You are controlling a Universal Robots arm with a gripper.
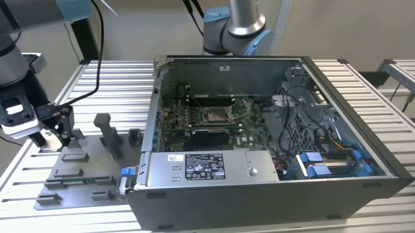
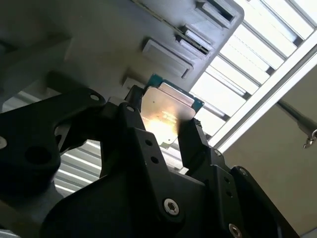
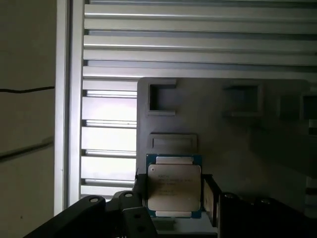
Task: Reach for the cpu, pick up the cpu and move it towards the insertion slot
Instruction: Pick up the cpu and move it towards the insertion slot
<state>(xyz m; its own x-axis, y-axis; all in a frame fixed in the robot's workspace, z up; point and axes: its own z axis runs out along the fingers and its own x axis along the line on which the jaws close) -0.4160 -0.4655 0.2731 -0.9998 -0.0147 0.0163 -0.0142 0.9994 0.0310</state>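
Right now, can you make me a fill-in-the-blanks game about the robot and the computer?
The fingers of the gripper hold the ____.
The insertion slot sits on a ____ circuit board.
The gripper is at the exterior view's ____, outside the computer case.
Missing words: cpu, green, left.

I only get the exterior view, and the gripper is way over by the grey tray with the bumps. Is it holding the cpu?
Observer: Yes. In both wrist views the cpu sits clamped in the gripper, held by two opposite edges.
Operator: Which side of it can you see?
Observer: In the first wrist view its pale metal lid faces the camera, with a blue-green rim around it.
Operator: What's right next to it?
Observer: A rectangular pocket in the grey fixture plate lies just beyond it.
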